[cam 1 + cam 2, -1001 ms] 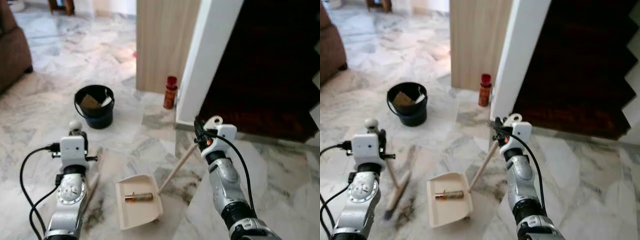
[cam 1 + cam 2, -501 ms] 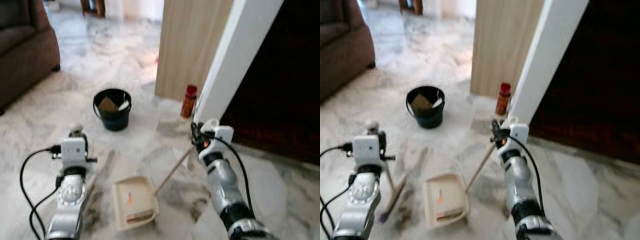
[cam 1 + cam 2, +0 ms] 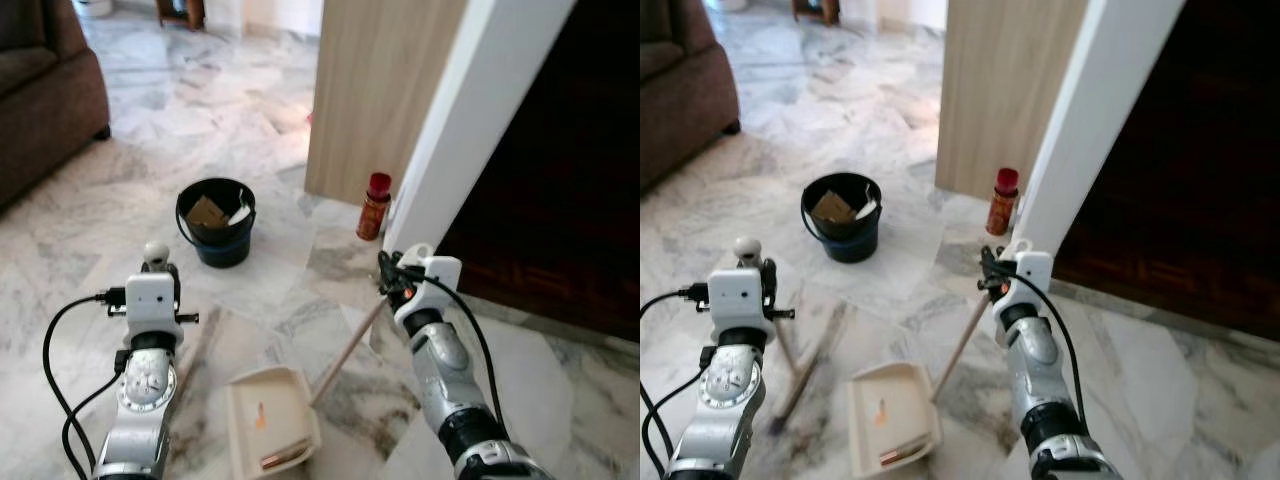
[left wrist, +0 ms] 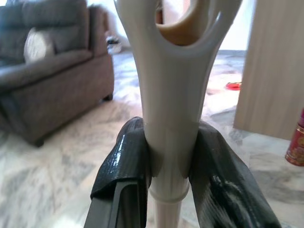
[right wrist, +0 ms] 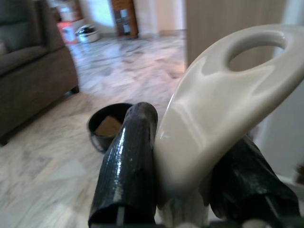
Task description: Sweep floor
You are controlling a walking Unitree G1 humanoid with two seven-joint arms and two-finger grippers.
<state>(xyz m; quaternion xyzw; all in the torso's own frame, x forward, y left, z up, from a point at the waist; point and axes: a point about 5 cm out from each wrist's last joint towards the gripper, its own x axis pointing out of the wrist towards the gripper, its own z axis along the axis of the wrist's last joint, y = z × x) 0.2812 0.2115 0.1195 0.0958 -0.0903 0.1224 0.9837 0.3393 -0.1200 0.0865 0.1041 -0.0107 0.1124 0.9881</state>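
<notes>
The right gripper (image 5: pixel 183 187) is clamping its two black fingers (image 5: pixel 126 171) around the glossy cream plastic handle of the dustpan (image 3: pixel 272 430). That handle ends in a looped hanging hole, and a thin wooden stick is running down from it at a slant to the pan itself. The pan is a flat cream scoop sitting on the marble floor (image 3: pixel 90 210) between the two arms. Two bits are lying inside it: a brownish cylinder-shaped piece near the lower edge, and a small orange scrap further up.

The left gripper (image 4: pixel 173 164) is squeezing the broom (image 3: pixel 805 365) by its white plastic top, which forks into a smooth rounded loop. The black fingers (image 4: pixel 126 161) look wrapped in shiny tape. The broom's stick is leaning down toward the floor, with the brush end lying just left of the dustpan.

Further out, one round black bucket (image 3: pixel 214 221) is standing on the floor with cardboard-looking scraps in it. One red-capped bottle (image 3: pixel 374 206) is sitting near the foot of a white door frame (image 3: pixel 470 130), beside a light wood panel (image 3: pixel 380 90). A brown fabric sofa (image 3: pixel 45 90) is off to the left. The floor is polished grey-veined marble.
</notes>
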